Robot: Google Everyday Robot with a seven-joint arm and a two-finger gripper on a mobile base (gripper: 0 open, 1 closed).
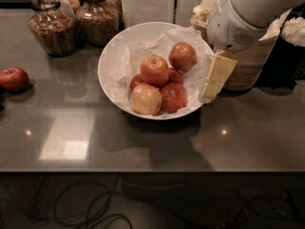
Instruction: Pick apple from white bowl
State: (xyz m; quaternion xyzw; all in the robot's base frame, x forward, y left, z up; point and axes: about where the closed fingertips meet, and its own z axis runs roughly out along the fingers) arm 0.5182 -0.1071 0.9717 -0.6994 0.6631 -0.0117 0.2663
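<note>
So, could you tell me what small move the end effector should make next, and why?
Probably shift the end effector inward over the wide glossy white bowl until it is above the orange-red, yellow-blushed apple. It hangs at the bowl's rim, beside the pile, and that apple lies topmost, uncovered.

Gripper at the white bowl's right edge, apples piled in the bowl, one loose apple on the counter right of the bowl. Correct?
No. The loose apple lies left of the white bowl, not right; the camera view shows it. The gripper is at the bowl's right edge, and apples are piled inside.
</note>
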